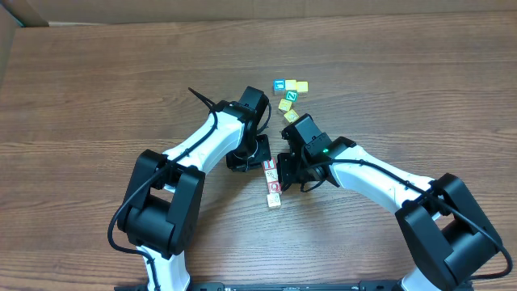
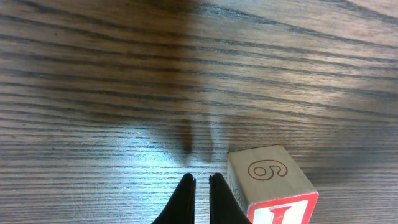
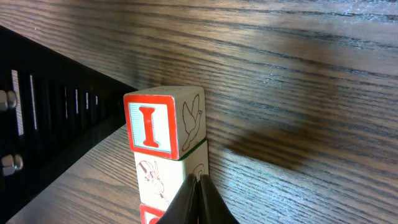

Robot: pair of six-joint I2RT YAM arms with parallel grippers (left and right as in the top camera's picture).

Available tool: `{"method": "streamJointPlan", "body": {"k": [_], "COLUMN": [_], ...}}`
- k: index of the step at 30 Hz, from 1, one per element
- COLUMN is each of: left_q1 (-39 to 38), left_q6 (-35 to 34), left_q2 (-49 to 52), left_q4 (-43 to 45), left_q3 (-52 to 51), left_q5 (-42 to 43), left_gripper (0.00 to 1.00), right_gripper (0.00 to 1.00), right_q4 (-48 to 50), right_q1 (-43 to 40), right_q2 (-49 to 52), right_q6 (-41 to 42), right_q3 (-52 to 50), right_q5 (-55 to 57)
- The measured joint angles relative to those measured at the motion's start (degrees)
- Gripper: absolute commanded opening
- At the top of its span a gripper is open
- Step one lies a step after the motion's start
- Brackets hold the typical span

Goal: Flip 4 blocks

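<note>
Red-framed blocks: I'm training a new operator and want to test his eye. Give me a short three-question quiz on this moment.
1. True or false: the left gripper and the right gripper are both shut with nothing between their fingers.
2. The block with the bird drawing shows which red letter? A) I B) M C) T
3. Fill in: seen from overhead, the red-framed blocks lie in a ___, apart from the yellow cubes.
Key: 1 true; 2 A; 3 row.
</note>
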Motion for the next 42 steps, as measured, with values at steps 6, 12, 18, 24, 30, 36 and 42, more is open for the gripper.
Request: {"method": "streamJointPlan", "body": {"k": [6,12,18,24,30,36,42], "left_q1": [0.0,0.0,0.4,2.8,3.4,3.4,4.3], "left_q6": [0.0,0.1,0.5,0.5,0.5,0.5,0.5], "left_q2": [0.0,0.0,0.0,0.0,0.0,0.0,0.0], "left_q4": [0.0,-0.1,-1.6,-2.0,-1.6,-1.6,-1.5], "left_q3": [0.0,0.0,0.0,0.0,0.0,0.0,0.0], "left_q5": [0.0,0.0,0.0,0.0,-0.5,-2.0,-4.1], "left_gripper": [0.04,0.04,0.04,0.04,0.04,0.04,0.04], "right_gripper": [0.04,0.04,0.04,0.04,0.04,0.04,0.04], "right_q4": [0.0,0.0,-3.7,-7.8,-8.8,-10.0,-14.7], "right_q1": [0.0,0.0,-1.2,-2.6,-1.4,0.2,2.1], "right_q2": [0.0,0.0,-0.3,-2.3,-2.3,-3.1,-9.3], "right_q6": [0.0,0.0,0.0,0.1,0.1,0.1,0.2], "right_q3": [0.0,0.0,0.0,0.0,-0.2,-0.4,0.4], "right_q5": [0.0,0.0,0.0,0.0,0.0,0.7,3.1]}}
